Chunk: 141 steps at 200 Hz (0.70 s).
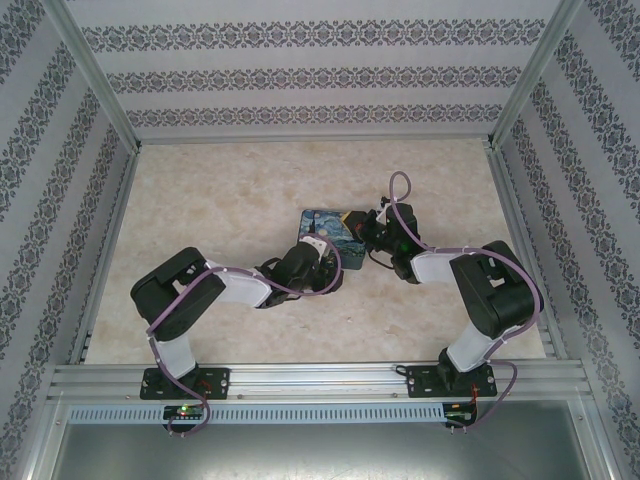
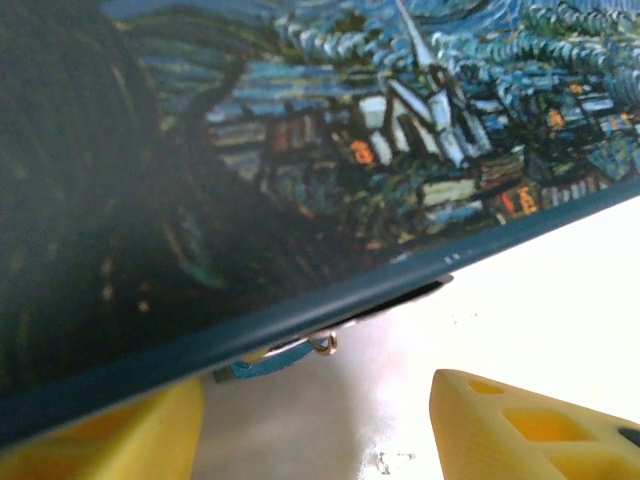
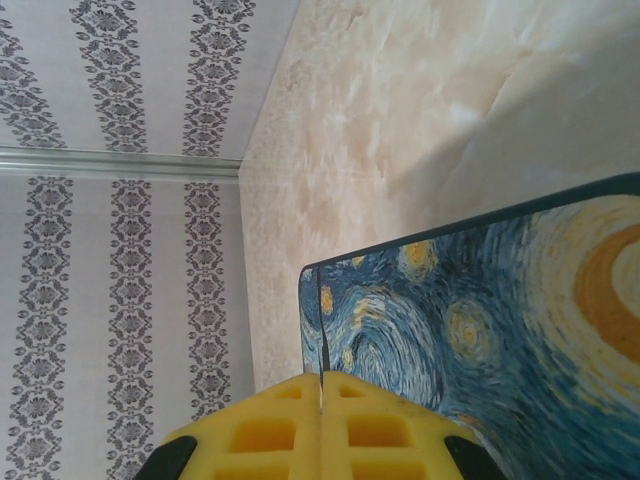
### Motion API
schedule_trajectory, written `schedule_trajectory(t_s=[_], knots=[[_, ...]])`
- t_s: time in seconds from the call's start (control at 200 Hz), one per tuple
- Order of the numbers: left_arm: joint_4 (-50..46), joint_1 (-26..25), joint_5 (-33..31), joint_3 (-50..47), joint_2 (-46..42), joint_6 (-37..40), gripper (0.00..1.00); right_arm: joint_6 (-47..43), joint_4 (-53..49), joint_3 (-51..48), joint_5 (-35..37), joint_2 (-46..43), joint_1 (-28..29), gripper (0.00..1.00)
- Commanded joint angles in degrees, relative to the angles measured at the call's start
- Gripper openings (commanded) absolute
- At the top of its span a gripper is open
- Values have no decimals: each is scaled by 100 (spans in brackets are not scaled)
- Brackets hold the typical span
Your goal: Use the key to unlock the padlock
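Tightly, the right pincer (image 3: 322,380) nips the key (image 3: 321,330) above the box (image 3: 480,320)

black-and-white arms (image 1: 240,290), purple cables (image 1: 401,186), yellow fingers (image 3: 380,405)

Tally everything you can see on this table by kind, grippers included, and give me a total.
Grippers: 2, the left gripper and the right gripper
Starry-night box: 1
Blue padlock: 1
Key: 1
Total: 5

1 rounded-square box (image 1: 320,222) with swirling blue-and-yellow print lies flat near the centre of a beige marbled table (image 1: 230,190). 3 patterned wallpaper walls (image 1: 300,70) enclose it. A metal rail (image 1: 320,378), apparently aluminium, spans the near edge.
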Motion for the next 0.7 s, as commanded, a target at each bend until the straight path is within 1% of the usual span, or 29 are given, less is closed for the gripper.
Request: schedule_trajectory(t_s=[0.0,0.2,0.4,0.699], knots=[[371,-37,43,114,201,25,62,51,244,122,85,133,5,0],[587,-13,324,121,23,-387,62,65,246,121,143,194,13,0],[1149,58,564,20,193,-991,62,95,306,133,146,298,14,0],[1161,62,479,59,428,-1129,62,156,393,115,123,390,5,0]])
